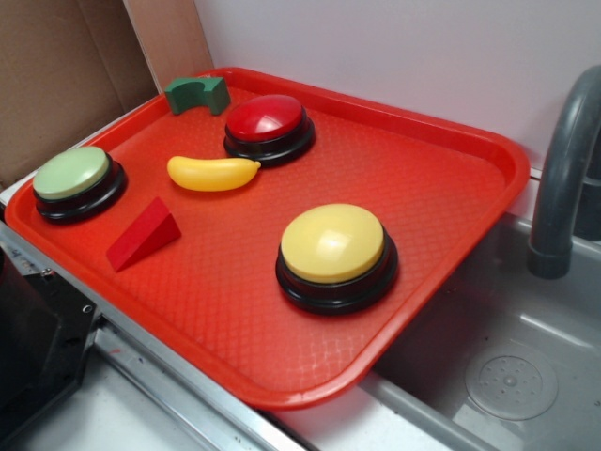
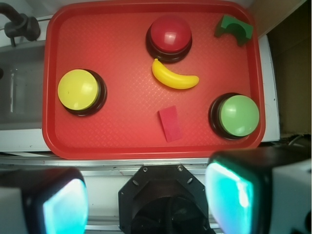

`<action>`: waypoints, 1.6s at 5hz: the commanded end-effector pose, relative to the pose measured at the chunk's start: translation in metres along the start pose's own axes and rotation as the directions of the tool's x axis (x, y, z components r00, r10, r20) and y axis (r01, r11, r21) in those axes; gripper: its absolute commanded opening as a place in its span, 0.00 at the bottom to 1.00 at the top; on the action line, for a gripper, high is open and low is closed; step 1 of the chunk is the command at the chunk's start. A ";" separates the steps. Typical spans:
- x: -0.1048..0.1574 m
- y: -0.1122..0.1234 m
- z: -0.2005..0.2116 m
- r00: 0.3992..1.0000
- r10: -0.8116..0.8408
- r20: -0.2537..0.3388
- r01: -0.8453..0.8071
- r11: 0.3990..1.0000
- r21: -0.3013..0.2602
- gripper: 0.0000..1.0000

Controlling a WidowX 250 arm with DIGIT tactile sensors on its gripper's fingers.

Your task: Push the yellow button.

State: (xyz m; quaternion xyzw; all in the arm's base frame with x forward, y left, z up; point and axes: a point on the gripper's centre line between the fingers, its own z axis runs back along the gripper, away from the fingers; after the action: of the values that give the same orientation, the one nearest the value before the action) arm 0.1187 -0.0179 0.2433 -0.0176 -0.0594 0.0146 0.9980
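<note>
The large round pale-yellow domed plastic button point(image 1: 332, 242) point(image 2: 79, 90) with black ring base is being seen untouched on the red plastic tray point(image 1: 451, 178) point(image 2: 122, 136), near right in the exterior view. The pincer point(image 2: 139, 202) is being held wide open, well apart from it.

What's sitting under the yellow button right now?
The yellow button rests on its black ring base, which stands on the red tray. The tray surface beneath the base is covered, so nothing there can be seen.

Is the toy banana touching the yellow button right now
No. In the exterior view the banana lies apart from the yellow button, with bare tray surface between them; it sits closer to the red button.
</note>
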 end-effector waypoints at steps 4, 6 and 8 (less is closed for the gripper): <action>0.096 -0.122 -0.121 0.796 -0.595 0.114 0.578 0.802 0.150 1.00; 0.100 -0.137 -0.183 0.796 -0.592 0.123 0.597 0.802 0.000 1.00; 0.076 -0.145 -0.195 0.875 -0.484 -0.013 0.479 0.870 -0.115 1.00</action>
State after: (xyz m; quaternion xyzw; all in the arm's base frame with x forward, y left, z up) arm 0.2261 -0.1525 0.0514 -0.0497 -0.0345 -0.2399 0.9689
